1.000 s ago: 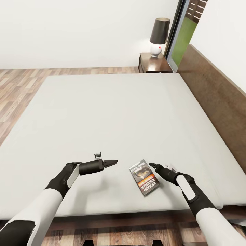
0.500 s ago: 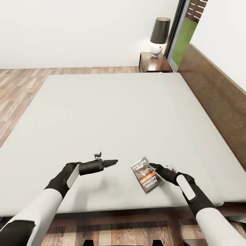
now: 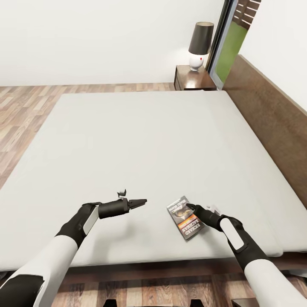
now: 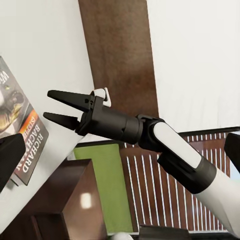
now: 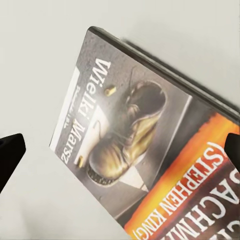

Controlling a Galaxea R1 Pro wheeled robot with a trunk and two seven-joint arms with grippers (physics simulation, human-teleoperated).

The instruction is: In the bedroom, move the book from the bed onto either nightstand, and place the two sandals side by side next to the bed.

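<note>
The book (image 3: pixel 184 217), a light, thin paperback lying flat on the bed (image 3: pixel 140 140) at 5 o'clock, likely needs pinching at an edge by the right end effector (image 3: pixel 190 207), spread open and empty.

Book (image 3: pixel 184 218): dark grey cover w/ brownish-gold boot pic, orange band, white lettering. Mattress (image 3: pixel 140 145): flat pale grey-white, no pattern. Bed frame & headboard (image 3: pixel 273 115): dark brown wood. Nightstand (image 3: pixel 192 79): glossy reddish-brown. Lamp (image 3: pixel 199 44): black shade, white base w/ red dot. Floor (image 3: pixel 25 106): light brown planks. Walls (image 3: pixel 106 38): plain white. Arms: white sleeves; left gripper (image 3: pixel 140 201) & right gripper (image 3: pixel 191 207) were black.
</note>
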